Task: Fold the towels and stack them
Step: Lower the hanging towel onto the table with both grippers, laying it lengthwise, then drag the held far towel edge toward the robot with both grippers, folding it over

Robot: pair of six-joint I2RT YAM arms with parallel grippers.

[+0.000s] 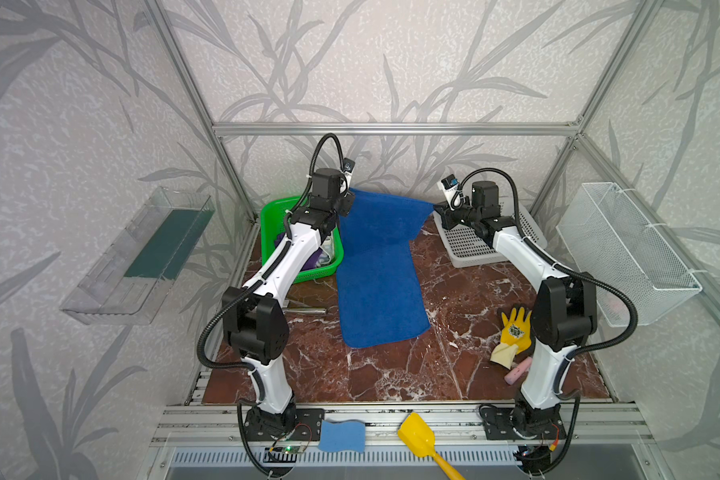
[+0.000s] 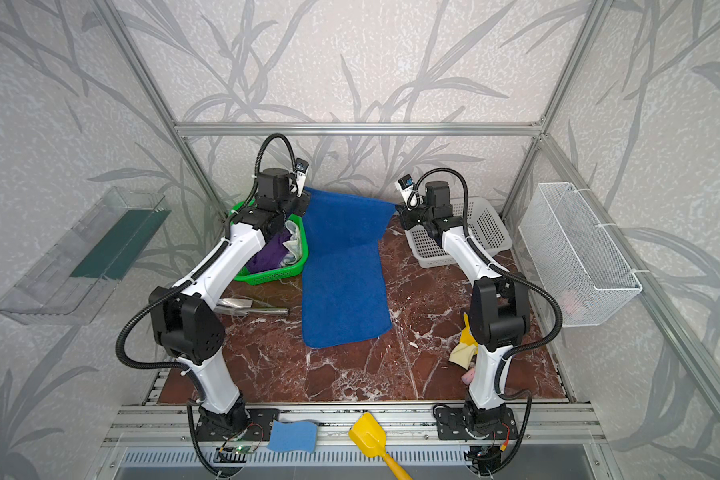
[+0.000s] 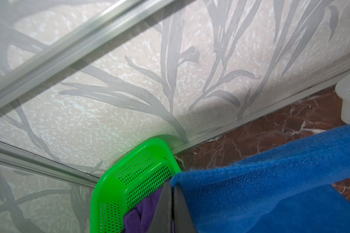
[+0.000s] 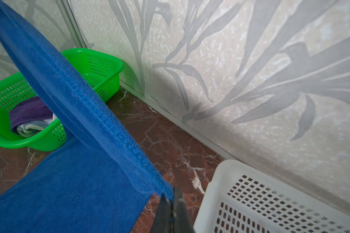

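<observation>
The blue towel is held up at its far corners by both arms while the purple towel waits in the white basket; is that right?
Not quite: the purple towel lies in the green basket, not the white basket, as the right wrist view shows. The blue towel is indeed held up at its far corners.

royal blue towel (image 1: 381, 282), green basket (image 1: 275, 212), red-brown marbled table (image 1: 454, 291)

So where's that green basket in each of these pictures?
In a top view: green basket, back left, beside the blue towel.
In a top view: same spot.
Left wrist: beside the towel's corner.
Right wrist: beyond the towel's edge.
Shared landmark: that blue towel.
</observation>
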